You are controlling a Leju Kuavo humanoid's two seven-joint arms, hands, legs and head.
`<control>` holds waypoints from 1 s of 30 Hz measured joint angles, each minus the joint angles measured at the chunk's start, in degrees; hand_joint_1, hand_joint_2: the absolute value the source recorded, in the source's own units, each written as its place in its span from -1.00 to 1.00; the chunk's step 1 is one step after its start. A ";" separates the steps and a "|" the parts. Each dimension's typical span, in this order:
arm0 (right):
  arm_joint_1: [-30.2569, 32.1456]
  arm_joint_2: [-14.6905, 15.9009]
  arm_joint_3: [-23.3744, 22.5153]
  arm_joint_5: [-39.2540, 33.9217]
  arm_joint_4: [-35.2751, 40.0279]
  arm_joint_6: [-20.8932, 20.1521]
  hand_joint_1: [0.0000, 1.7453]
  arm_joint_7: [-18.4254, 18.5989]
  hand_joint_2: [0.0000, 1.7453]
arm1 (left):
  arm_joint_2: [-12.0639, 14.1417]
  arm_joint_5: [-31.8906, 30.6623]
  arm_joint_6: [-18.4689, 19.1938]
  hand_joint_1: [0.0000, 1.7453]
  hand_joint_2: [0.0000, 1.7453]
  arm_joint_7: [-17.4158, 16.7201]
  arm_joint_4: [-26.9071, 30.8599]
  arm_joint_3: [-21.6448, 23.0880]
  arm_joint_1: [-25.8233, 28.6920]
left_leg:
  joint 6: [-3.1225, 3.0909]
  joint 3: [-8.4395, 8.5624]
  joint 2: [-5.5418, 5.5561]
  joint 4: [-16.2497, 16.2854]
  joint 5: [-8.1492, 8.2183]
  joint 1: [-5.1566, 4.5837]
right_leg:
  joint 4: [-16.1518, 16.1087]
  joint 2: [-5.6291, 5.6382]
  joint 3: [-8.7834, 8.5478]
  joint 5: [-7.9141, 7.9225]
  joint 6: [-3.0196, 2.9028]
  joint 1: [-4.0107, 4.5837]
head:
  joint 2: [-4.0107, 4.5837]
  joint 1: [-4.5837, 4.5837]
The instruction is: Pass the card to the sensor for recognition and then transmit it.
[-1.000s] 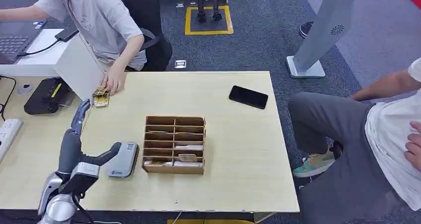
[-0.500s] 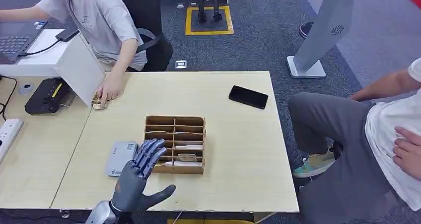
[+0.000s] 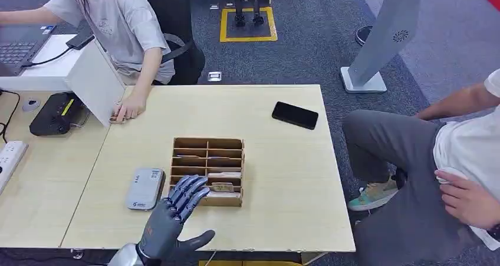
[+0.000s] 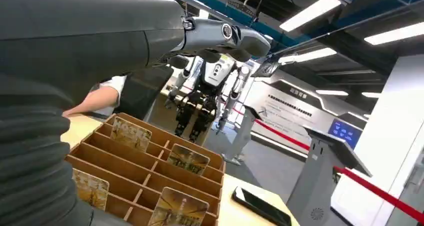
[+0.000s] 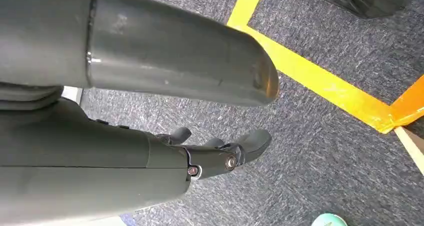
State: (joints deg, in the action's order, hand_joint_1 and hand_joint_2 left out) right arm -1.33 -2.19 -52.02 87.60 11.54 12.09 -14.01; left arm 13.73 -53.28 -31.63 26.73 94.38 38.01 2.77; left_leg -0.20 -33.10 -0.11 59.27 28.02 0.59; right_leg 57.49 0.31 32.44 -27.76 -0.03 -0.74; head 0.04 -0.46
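Observation:
My left hand (image 3: 174, 217) reaches in from the table's front edge, fingers spread and holding nothing. Its fingertips lie over the front left corner of the wooden card rack (image 3: 207, 144). Cards (image 3: 223, 187) stand in the rack's front slots. Up close in the left wrist view, several patterned cards (image 4: 187, 159) stand in the rack (image 4: 150, 136), with my fingers (image 4: 225, 35) stretched above them. The grey sensor (image 3: 144, 188) lies flat on the table just left of the rack. My right hand (image 5: 220, 151) hangs over grey carpet, empty, thumb apart from the fingers.
A black phone (image 3: 295, 115) lies at the table's far right. A person at the far left rests a hand (image 3: 127, 109) on the table beside a white box (image 3: 94, 80). Another person sits close to the table's right side (image 3: 413, 160). A black device (image 3: 56, 114) and power strip (image 3: 9, 157) sit at left.
My left hand swung from beside the sensor, across to the rack's front left corner. The person's hand at the far left drew the small card out of sight.

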 joint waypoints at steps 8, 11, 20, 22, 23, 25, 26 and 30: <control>-0.02 0.00 -0.02 0.52 0.00 0.09 -1.00 0.15 -1.00 | -0.07 -3.64 -1.58 -1.00 1.00 -3.42 -3.96 0.00 -0.18 | 0.00 0.00 0.00 0.00 0.00 0.01 | 0.00 0.00 0.00 0.00 0.00 0.01 | 0.00 -0.02; -0.01 0.00 -0.02 0.59 0.00 0.09 -1.00 0.18 -1.00 | -0.24 -5.99 -3.22 -1.00 1.00 -6.02 -6.54 -0.24 -0.19 | 0.00 0.00 0.00 0.00 0.00 0.01 | 0.00 0.00 0.00 0.00 0.00 0.01 | 0.00 -0.02; -0.01 0.00 0.00 0.70 0.00 0.11 -1.00 0.15 -1.00 | -0.94 -10.49 -5.33 -1.00 1.00 -10.97 -14.17 -2.97 -0.70 | 0.00 0.00 0.00 0.00 0.00 0.01 | 0.00 0.00 0.00 0.00 0.00 0.01 | 0.00 -0.02; 0.00 0.00 -0.02 0.72 0.00 0.11 -1.00 0.18 -1.00 | -1.05 -10.64 -5.49 -1.00 1.00 -11.80 -15.62 -3.43 -0.87 | 0.00 0.00 0.00 0.00 0.00 0.01 | 0.00 0.00 0.00 0.00 0.00 0.01 | 0.00 0.00; 0.00 0.00 -0.02 0.74 0.00 0.13 -1.00 0.17 -1.00 | -1.09 -10.80 -5.55 -1.00 1.00 -12.29 -16.27 -3.61 -0.98 | 0.00 0.00 0.00 0.00 0.00 0.01 | 0.00 0.00 0.00 0.00 0.00 0.01 | 0.00 0.00; 0.01 0.00 -0.02 0.76 0.00 0.15 -1.00 0.17 -1.00 | -1.40 -11.10 -5.68 -1.00 1.00 -13.46 -17.44 -4.20 -1.09 | 0.00 0.00 0.00 0.00 0.00 0.01 | 0.00 0.00 0.00 0.00 0.00 0.01 | 0.00 -0.02; 0.01 0.00 -0.02 0.76 0.00 0.15 -1.00 0.17 -1.00 | -1.51 -11.35 -5.88 -1.00 1.00 -13.84 -17.99 -4.57 -1.16 | 0.00 0.00 0.00 0.00 0.00 0.01 | 0.00 0.00 0.00 0.00 0.00 0.01 | 0.00 -0.02; 0.02 0.00 -0.02 0.77 0.00 0.17 -1.00 0.15 -1.00 | -2.21 -11.81 -6.36 -1.00 1.00 -14.91 -19.52 -5.62 -1.40 | 0.00 0.00 0.00 0.00 0.00 0.01 | 0.00 0.00 0.01 0.00 0.00 0.01 | 0.00 -0.02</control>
State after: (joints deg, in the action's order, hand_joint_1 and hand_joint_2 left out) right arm -1.31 -2.19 -52.04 88.37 11.54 12.26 -13.86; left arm 11.52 -65.09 -37.99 11.82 74.86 32.39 1.37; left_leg -0.20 -33.10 -0.11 59.27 28.02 0.60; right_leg 57.49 0.31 32.44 -27.77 -0.03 -0.73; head 0.04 -0.48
